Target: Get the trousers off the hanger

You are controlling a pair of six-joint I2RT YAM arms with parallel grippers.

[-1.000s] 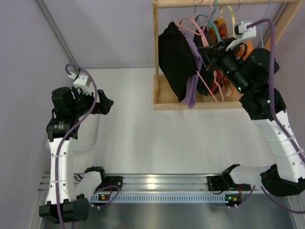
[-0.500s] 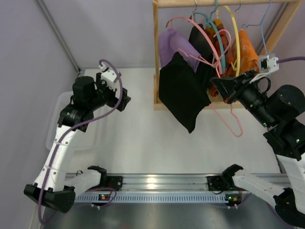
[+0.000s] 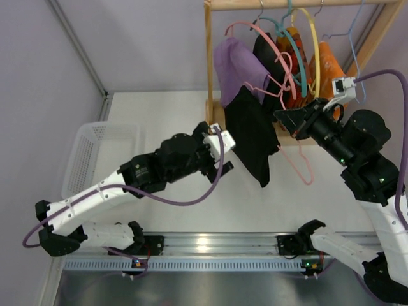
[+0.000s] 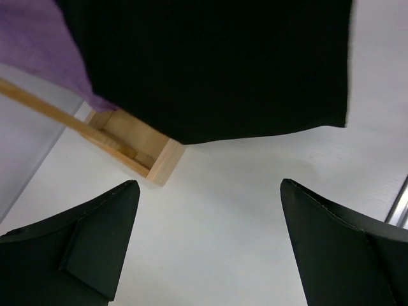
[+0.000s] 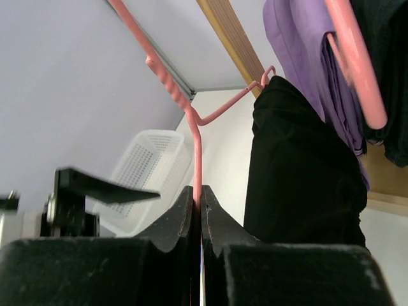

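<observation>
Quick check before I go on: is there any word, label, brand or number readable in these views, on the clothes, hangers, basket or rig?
None can be read.
The black trousers, pink hanger, white basket and wooden rack: no print or tag shows.
The rail at the arms' bases: small lights only; any marking is too small to tell.

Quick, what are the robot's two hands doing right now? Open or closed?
Left gripper: open, holding nothing, facing the black trousers.
Right gripper: closed on the pink hanger.
</observation>
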